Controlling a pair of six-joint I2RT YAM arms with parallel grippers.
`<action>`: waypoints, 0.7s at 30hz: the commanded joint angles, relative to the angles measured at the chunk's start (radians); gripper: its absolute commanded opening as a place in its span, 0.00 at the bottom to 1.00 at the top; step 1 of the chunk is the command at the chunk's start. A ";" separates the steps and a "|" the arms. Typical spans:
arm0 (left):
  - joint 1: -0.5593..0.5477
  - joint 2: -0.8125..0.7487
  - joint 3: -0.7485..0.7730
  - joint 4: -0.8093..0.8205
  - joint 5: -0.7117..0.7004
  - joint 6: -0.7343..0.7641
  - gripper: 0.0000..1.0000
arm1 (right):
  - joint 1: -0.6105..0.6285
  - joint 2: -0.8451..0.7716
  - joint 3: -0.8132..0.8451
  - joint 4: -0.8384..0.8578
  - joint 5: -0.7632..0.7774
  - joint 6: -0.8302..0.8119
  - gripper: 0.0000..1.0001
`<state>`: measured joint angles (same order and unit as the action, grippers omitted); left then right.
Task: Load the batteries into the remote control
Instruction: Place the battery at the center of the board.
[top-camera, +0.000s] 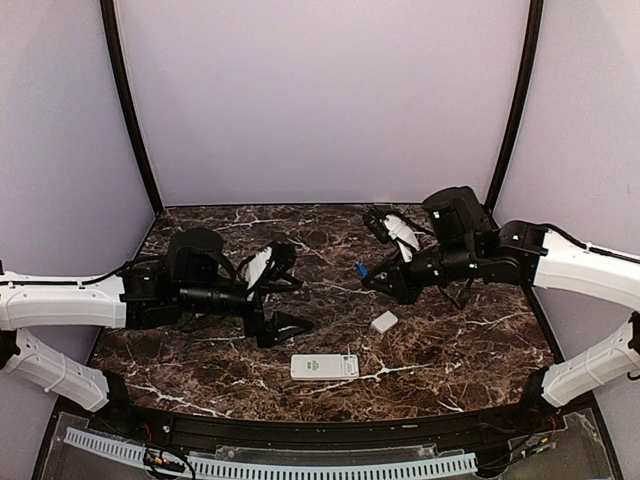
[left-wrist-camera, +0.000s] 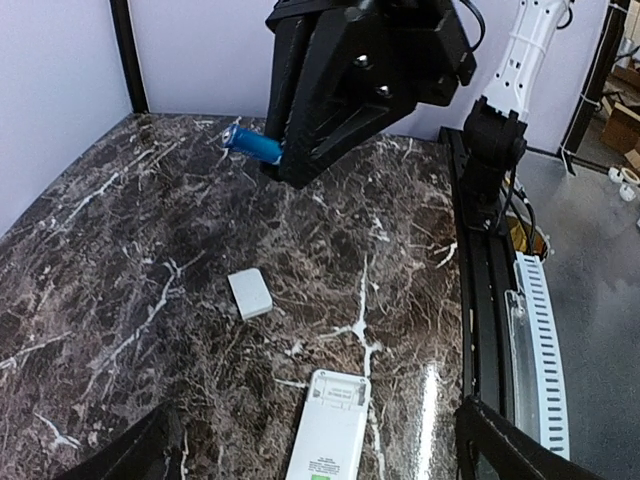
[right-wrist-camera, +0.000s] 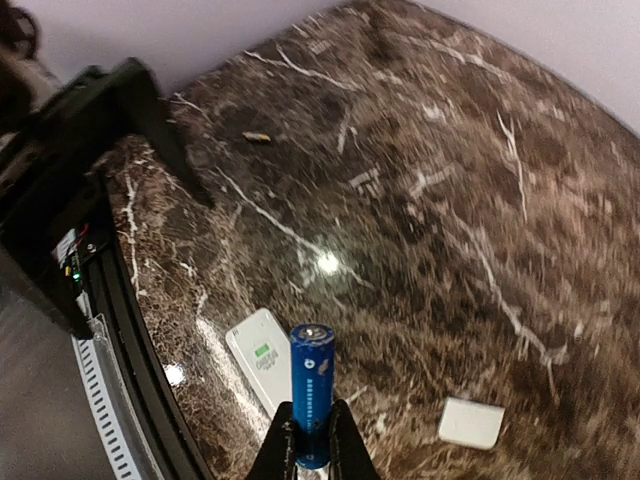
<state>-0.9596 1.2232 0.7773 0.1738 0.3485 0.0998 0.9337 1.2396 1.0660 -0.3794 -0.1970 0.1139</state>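
One slim blue cylindrical battery (right-wrist-camera: 312, 390) is in hand and none appears to be loaded yet, so the task looks to be at an early stage. The right gripper (top-camera: 366, 272) pinches this battery by one end, with most of its length sticking out past the fingertips, and holds it in the air above the middle of the dark marble-patterned table (top-camera: 450, 360), somewhat toward the right edge. The slim white rectangular plastic remote control (top-camera: 325, 366) lies flat near the middle of the near edge. It seems to be back side up, since a printed label with a green mark shows instead of buttons. A small white rectangular cover piece (top-camera: 384, 321) lies apart from the remote, a little farther in and toward the right edge, which suggests the compartment is already open. The left gripper (top-camera: 292, 290) hovers over the table left of centre, holding nothing; its fingers (left-wrist-camera: 500, 445) are spread wide at the bottom corners of its own view. Left to do, as I judge it: seat the held battery, fetch a second one and load it too. I cannot make out a second battery; a tiny object (right-wrist-camera: 257, 136) on the marble beyond the remote is too small to identify.
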 joint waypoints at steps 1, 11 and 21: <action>-0.026 0.018 -0.028 -0.059 -0.062 0.036 0.94 | -0.010 0.056 -0.012 -0.307 0.133 0.308 0.00; -0.025 0.032 -0.051 -0.012 -0.162 -0.003 0.94 | -0.010 0.248 -0.189 -0.399 0.046 0.478 0.00; -0.026 0.033 -0.058 -0.035 -0.189 0.022 0.94 | -0.012 0.406 -0.188 -0.430 0.065 0.501 0.00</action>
<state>-0.9855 1.2587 0.7353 0.1543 0.1825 0.1051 0.9268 1.5963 0.8726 -0.7845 -0.1352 0.5892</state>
